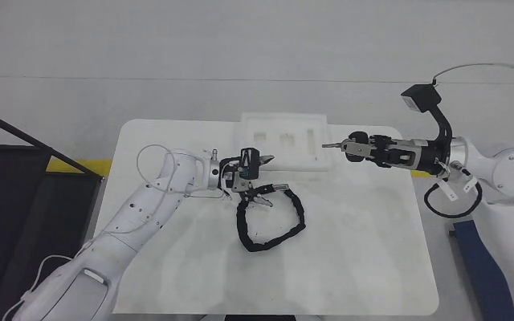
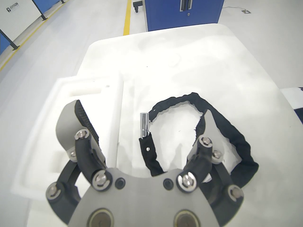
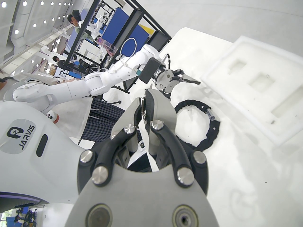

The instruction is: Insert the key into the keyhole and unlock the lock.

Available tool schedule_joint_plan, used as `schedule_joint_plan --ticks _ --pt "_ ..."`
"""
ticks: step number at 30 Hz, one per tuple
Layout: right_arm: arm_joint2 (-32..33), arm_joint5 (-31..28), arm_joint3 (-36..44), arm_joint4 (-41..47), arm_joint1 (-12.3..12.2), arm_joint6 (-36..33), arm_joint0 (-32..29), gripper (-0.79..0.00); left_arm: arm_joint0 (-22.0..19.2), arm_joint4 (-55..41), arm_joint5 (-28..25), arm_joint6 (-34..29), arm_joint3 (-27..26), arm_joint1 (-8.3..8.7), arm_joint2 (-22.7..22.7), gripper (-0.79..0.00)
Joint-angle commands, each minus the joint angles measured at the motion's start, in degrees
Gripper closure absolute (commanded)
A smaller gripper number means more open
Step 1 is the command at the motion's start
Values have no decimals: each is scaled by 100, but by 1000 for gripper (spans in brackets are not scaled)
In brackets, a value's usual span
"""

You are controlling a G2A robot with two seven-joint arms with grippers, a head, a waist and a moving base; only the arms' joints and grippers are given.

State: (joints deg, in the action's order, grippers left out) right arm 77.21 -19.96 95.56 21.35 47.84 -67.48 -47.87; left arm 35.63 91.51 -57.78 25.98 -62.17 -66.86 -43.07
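- Black fabric-sleeved lock (image 1: 297, 210) lay in a loose loop on the white tabletop (image 1: 361, 257), with a short silver cylinder (image 2: 144, 124) at one end of the chain. From these angles I couldn't tell whether the loop was latched.
- The left pincer (image 1: 269, 178) sat right at the cylinder end of the lock, spread wide. Its fingers (image 2: 80, 121) were on either side of the cylinder with plenty of gap. One finger overlapped the chain in the wrist view, but I honestly couldn't tell if it was touching.
- The right pincer (image 1: 336, 147) was well away from the lock, out on the right arm's side. It was clamped on the key (image 1: 326, 146), a thin metal bit poking out of the tips and pointing back toward the lock.
- A white foam tray (image 1: 285, 117) with rectangular pockets sat just past the lock, on the side away from the robot.
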Motion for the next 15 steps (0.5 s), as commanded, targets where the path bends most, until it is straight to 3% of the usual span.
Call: schedule_joint_plan --ticks 1,15 --pt "0 0 0 0 0 0 0 0 -46 5 49 137 194 -55 111 -785" --pt "0 0 0 0 0 0 0 0 -449 682 472 1177 1289 -506 1034 -785"
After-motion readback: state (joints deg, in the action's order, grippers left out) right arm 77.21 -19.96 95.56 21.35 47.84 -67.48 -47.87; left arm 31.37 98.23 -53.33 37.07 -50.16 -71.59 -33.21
